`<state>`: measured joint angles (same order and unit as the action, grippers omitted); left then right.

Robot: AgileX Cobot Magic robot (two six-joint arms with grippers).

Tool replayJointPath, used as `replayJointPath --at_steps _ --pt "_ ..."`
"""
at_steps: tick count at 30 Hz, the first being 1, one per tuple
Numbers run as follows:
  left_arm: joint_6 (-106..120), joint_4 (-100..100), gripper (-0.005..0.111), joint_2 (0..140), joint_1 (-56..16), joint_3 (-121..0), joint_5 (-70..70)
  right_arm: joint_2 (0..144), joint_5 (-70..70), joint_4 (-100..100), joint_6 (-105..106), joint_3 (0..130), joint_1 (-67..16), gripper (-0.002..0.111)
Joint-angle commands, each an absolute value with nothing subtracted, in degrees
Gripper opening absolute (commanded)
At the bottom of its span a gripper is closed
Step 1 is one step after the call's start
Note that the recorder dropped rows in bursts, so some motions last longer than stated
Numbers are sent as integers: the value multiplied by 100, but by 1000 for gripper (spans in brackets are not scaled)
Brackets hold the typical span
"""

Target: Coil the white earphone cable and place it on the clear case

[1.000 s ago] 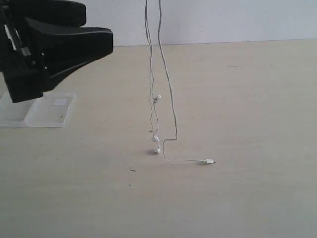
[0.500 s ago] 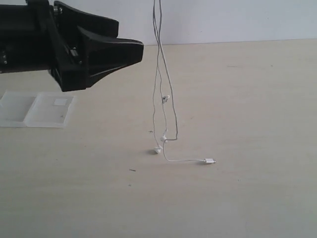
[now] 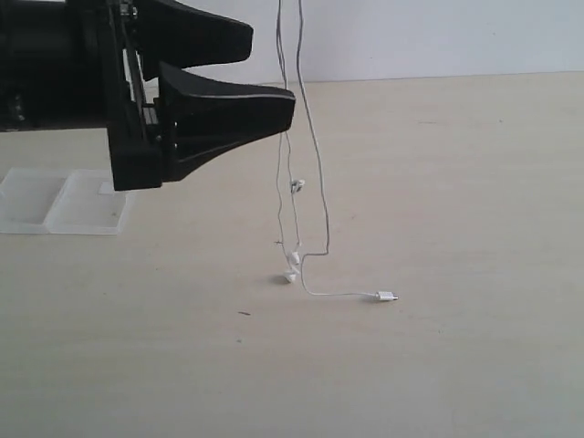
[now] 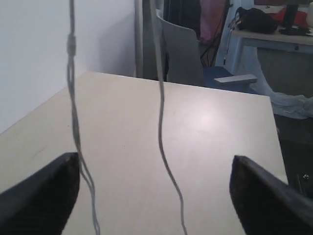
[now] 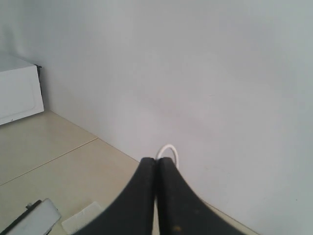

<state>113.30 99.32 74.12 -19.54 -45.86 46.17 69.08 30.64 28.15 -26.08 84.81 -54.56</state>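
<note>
- Pale wood surface [image 3: 456, 228], plain white wall [image 3: 438, 36] behind it.
- Cable [image 3: 315, 146] hangs in two thin strands from above the top edge of the exterior view down to the surface, near the middle.
- Lower end: one earbud [image 3: 292, 266] rests on the surface. A second one [image 3: 297, 184] dangles partway up the strands. The tail runs flat to the right and ends in the plug [image 3: 387, 296].
- Right claw [image 5: 156, 162]: out of the exterior view. Its wrist view shows the fingers pressed together with a small white loop of cable [image 5: 168, 149] sticking out between the tips, so it pinches the cable.
- Left claw [image 3: 272, 71]: fingers spread wide, holding nothing, level with the upper part of the strands.
- In the exterior view its lower fingertip overlaps the left strand.
- Left wrist view: both strands [image 4: 160, 122] hang in the gap of the left claw [image 4: 154, 157], one about midway, the other just beside one finger [image 4: 44, 196]. Cannot tell if that one touches.
- Case [image 3: 55, 205] lies flat at the far left of the surface, well apart from the cable. The claw hides its right rear corner.
- Against a second ago: the left claw has swung right and downward, from over the case to the strands, with the jaws already wide.
- More of the case's left half shows now.
- The strands and the dangling earbud have swayed slightly. The plug has not shifted.
</note>
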Motion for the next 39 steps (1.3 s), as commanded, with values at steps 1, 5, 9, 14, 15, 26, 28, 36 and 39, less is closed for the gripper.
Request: replayJointPath --at_steps 1,5,9,14,15,26,28,36,39 --pt "11302 9995 87 7623 -2128 -4731 4420 6881 3019 2886 -2621 8508 -5463 0" --pt "11302 9995 89 7907 -2208 -4822 4420 6881 3019 2886 -2621 8508 -5463 0" --pt "11302 9995 89 8183 -2208 -4957 4420 6881 3019 2886 -2621 8508 -5463 0" --pt "11349 9995 89 8338 -2208 -5157 4420 6881 3019 2886 -2621 8508 -5463 0" --pt "11349 9995 89 8359 -2208 -5200 4420 6881 3019 2886 -2621 8508 -5463 0" --pt "11349 9995 89 8752 -2208 -5364 4471 6881 3019 2960 -2610 8508 -5463 0" --pt "11349 9995 89 8788 -2208 -5364 4471 6881 3019 2969 -2610 8508 -5463 0" --pt "11374 9995 63 8791 -2208 -5414 4471 6881 3019 2986 -2610 8508 -5463 0" --pt "11540 9995 45 8791 -2208 -5414 4482 6881 3019 2986 -2610 8508 -5463 0"
